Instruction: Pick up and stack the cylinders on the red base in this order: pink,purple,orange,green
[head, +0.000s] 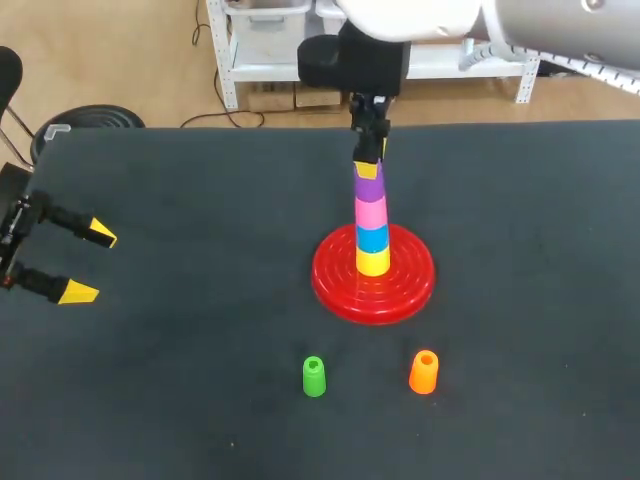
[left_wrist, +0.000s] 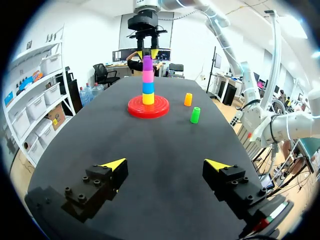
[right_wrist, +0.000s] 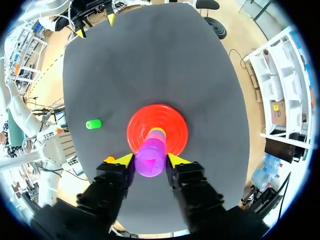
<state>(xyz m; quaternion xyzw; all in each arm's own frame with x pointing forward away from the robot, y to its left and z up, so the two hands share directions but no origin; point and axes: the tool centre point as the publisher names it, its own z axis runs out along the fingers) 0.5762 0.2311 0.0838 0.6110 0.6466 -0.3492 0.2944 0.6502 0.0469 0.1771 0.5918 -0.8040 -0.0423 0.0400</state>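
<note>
The purple cylinder (head: 368, 188) is sitting at the top of the column on the red base (head: 335, 285), directly on the pink cylinder (head: 371, 213). The right pincer (right_wrist: 149, 160) is pinching the purple cylinder from two sides, with a yellow fingertip (right_wrist: 123, 159) lying against the cylinder wall on each side. The right arm (head: 560, 35) is hanging over the column from the far side of the counter (head: 200, 400).

The red base is carrying four cylinders in one column. From the bottom up, these are one yellow cylinder (head: 373, 263), one blue cylinder (head: 372, 238), the pink cylinder and the purple cylinder.

Two cylinders are standing loose on the counter, on the near side of the base: one green cylinder (head: 314, 376) and one orange cylinder (head: 424, 371). Both are standing upright, apart from each other and clear of the base rim.

The right pincer and its wrist are occupying the space directly above the column.

The left pincer (head: 88, 264) is hovering at the left edge of the counter, well apart from the base and the loose cylinders. Its fingers are spread wide and are gripping nothing.
</note>
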